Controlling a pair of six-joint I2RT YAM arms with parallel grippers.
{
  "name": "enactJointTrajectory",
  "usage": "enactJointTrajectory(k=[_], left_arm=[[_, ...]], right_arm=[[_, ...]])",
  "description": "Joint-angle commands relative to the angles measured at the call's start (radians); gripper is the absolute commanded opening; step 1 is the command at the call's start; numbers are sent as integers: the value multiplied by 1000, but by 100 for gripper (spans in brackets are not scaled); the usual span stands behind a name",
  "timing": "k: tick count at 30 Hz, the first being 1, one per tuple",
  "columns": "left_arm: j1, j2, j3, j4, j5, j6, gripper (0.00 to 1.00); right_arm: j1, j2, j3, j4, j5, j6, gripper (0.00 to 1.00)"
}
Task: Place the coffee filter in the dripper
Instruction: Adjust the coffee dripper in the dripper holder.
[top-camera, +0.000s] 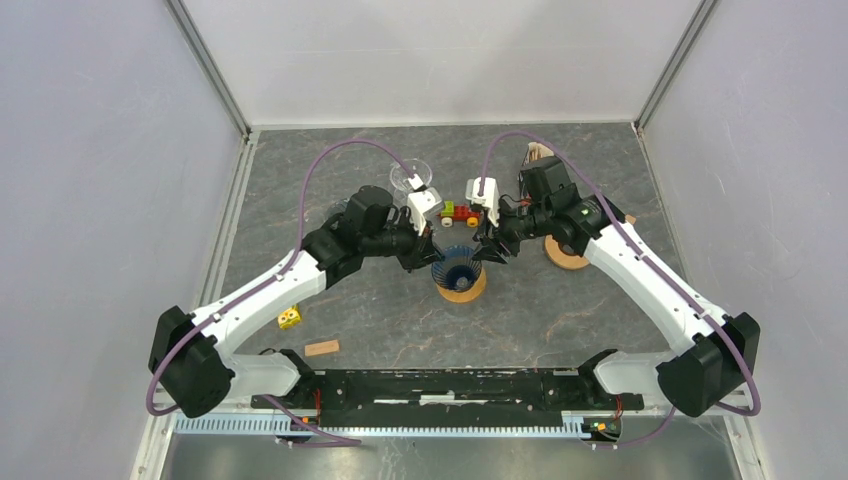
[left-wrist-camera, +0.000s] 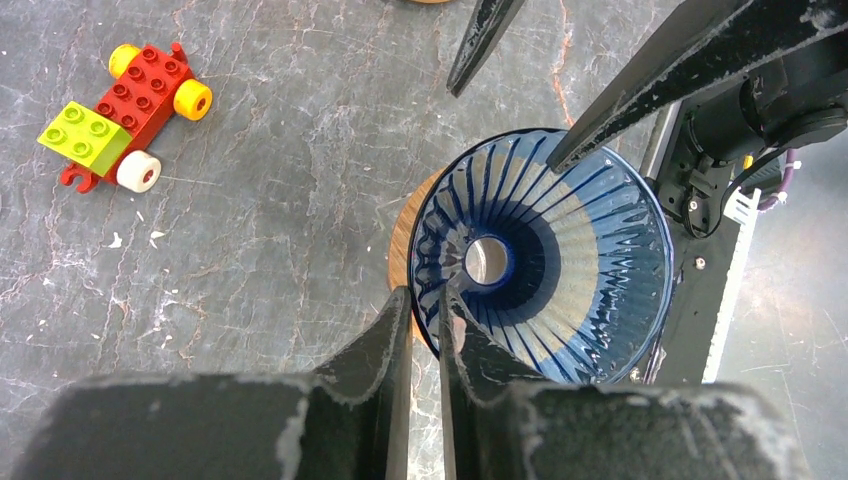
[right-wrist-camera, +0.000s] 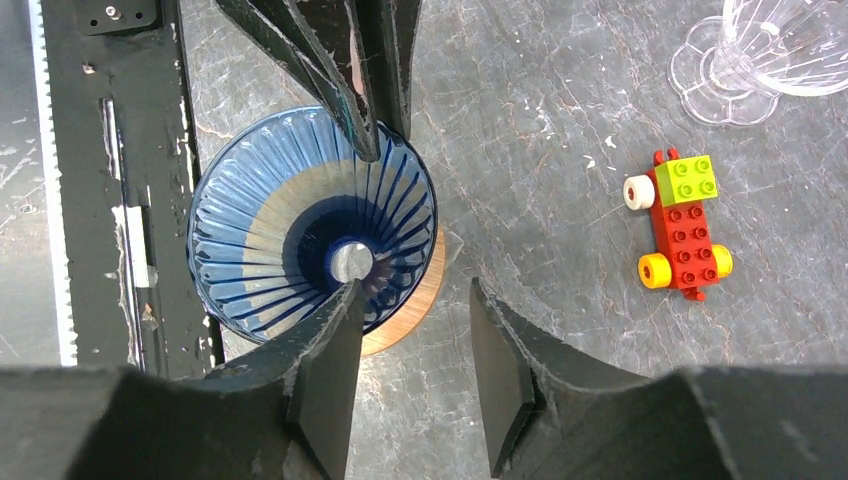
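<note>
From above, the blue ribbed dripper (top-camera: 459, 268) stands upright on its round wooden base (top-camera: 462, 292) near the middle of the grey surface (top-camera: 400, 320), between the two arms. The left gripper (top-camera: 437, 254) meets its left rim and the right gripper (top-camera: 487, 254) its right rim. Just behind it lies a red and green toy car (top-camera: 459, 212), with a clear glass (top-camera: 408, 177) further back to the left. A tan round disc (top-camera: 566, 252) sits under the right arm. A yellow block (top-camera: 290, 317) and a small wooden block (top-camera: 321, 348) lie near the left arm's base. I cannot make out the coffee filter with certainty here.

In the left wrist view, the left gripper (left-wrist-camera: 425, 305) has its fingers nearly together, clamped on the near rim of the dripper (left-wrist-camera: 560, 270), one finger outside the wall and one inside. The right gripper (left-wrist-camera: 503, 128) enters from the top with its fingers apart, one tip over the bowl. The toy car (left-wrist-camera: 125, 115) lies well to the left.

In the right wrist view, the right gripper (right-wrist-camera: 412, 292) has its fingers spread, one over the dripper (right-wrist-camera: 270, 230) rim and the other above bare surface beside the wooden base (right-wrist-camera: 400, 322). The left gripper (right-wrist-camera: 388, 145) pinches the far rim. A pale tan band crosses the ribbed wall; whether it is paper or glare I cannot tell.
</note>
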Motion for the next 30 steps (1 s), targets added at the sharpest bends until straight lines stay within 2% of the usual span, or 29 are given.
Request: enactJointTrajectory(k=[1,16,30], left_arm=[[6,34,17,-119,-16,52,5],[6,92,101,-88,35,0,10],[6,99,133,-80,70,-52,22]], right_arm=[[-19,5,42,-5,12,0,50],[-40,-1,62,-21,12,-14,54],[-64,-14,68,-27,-15,-12,61]])
